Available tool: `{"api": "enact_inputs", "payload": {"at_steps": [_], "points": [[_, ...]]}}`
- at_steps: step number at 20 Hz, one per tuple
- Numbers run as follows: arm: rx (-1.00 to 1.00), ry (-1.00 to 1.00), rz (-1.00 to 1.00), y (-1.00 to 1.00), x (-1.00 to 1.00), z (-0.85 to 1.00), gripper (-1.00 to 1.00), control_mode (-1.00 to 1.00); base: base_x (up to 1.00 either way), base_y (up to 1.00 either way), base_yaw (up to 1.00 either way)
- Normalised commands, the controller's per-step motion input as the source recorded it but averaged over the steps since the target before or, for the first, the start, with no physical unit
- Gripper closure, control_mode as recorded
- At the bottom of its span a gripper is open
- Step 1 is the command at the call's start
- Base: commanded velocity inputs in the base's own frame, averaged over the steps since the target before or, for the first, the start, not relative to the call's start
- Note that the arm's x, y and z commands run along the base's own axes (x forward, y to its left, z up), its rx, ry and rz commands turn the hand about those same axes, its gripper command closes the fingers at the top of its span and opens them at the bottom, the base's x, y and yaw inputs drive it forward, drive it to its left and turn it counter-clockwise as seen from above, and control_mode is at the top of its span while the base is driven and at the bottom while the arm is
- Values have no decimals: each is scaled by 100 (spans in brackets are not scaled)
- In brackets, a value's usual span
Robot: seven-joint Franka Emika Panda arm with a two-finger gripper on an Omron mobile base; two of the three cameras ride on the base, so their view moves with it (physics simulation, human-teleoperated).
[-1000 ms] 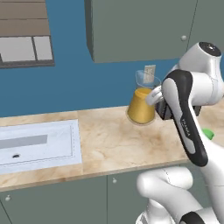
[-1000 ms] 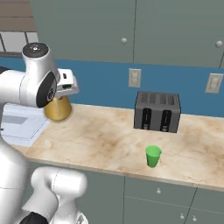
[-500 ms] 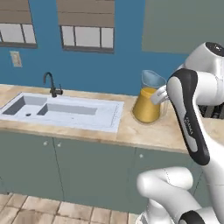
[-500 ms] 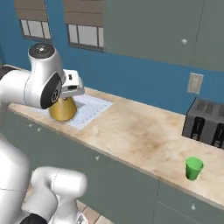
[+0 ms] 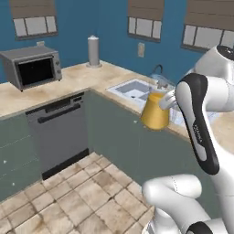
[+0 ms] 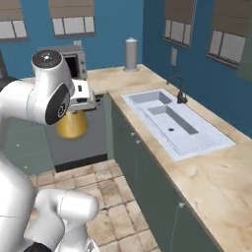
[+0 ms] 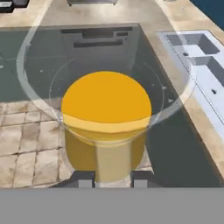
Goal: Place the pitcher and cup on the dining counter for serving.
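The pitcher (image 5: 154,113) is a clear glass jug with yellow-orange liquid. It hangs in the air over the tiled floor, in front of the cabinet fronts. My gripper (image 5: 167,103) is shut on its handle. In the right base view the pitcher (image 6: 72,124) hangs below the gripper (image 6: 81,101), beside the dishwasher. Looking down from the hand, the pitcher (image 7: 106,118) sits just beyond the gripper (image 7: 113,178), with the fingertips (image 7: 83,178) on either side of its handle. The cup and the dining counter are out of view.
An L-shaped beige counter carries a white sink (image 6: 172,115) with a dark faucet (image 6: 178,88), a microwave (image 5: 32,68) and a paper towel roll (image 5: 93,51). A dishwasher (image 5: 57,132) sits under the corner. Tiled floor (image 5: 77,201) lies open below.
The whole picture has swung as the base turned: the toaster and green cup have left the views, and the sink, microwave and floor have come in. The pitcher stays in the gripper.
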Motion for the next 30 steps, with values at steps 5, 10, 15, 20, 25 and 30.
{"api": "enact_inputs", "payload": {"at_steps": [5, 10, 15, 20, 25, 30], "points": [[0, 0, 0, 0, 0, 0, 100, 100, -10, 11, 100], [0, 0, 0, 0, 0, 0, 100, 100, -7, 7, 100], [0, 0, 0, 0, 0, 0, 100, 100, -1, 6, 100], [0, 0, 0, 0, 0, 0, 100, 100, 0, 8, 100], [0, 0, 0, 0, 0, 0, 100, 100, 1, 9, 99], [0, 0, 0, 0, 0, 0, 100, 100, 24, 4, 93]]}}
